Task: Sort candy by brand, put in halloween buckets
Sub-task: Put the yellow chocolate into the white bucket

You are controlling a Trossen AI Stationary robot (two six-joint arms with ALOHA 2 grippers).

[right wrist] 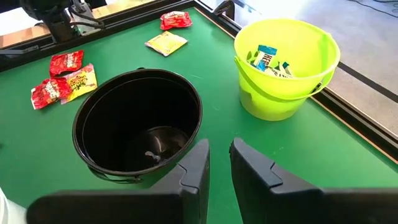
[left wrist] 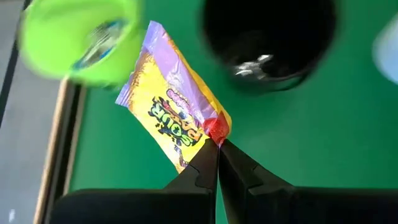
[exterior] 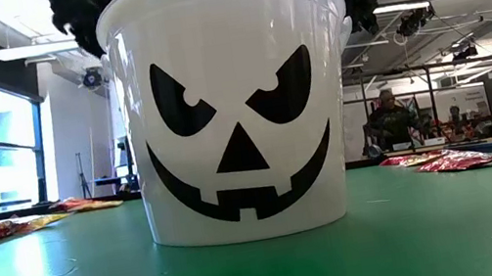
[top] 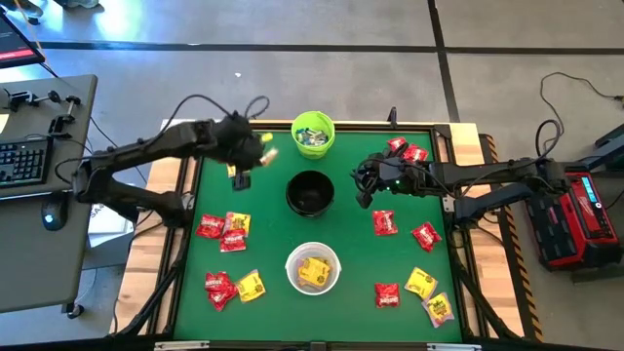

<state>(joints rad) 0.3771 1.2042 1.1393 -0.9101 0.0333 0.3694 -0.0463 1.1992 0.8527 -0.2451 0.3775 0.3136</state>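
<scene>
Sorting is partly done, we judge: blue-white packets lie in the green bucket [top: 313, 134] near the far edge, yellow ones in the white bucket [top: 313, 268] toward the near edge, the black bucket [top: 310, 192] at mid-bench looks empty, and many red and yellow candy packets [top: 223, 230] lie loose on the bench [top: 346, 312]. Our left tool [left wrist: 218, 144] pinches a yellow packet [left wrist: 174, 106] by one corner, aloft near the far left corner beside the green bucket. Our right tool [right wrist: 219, 155], narrowly parted and empty, hovers just right of the black bucket, clear of the left arm's path.
</scene>
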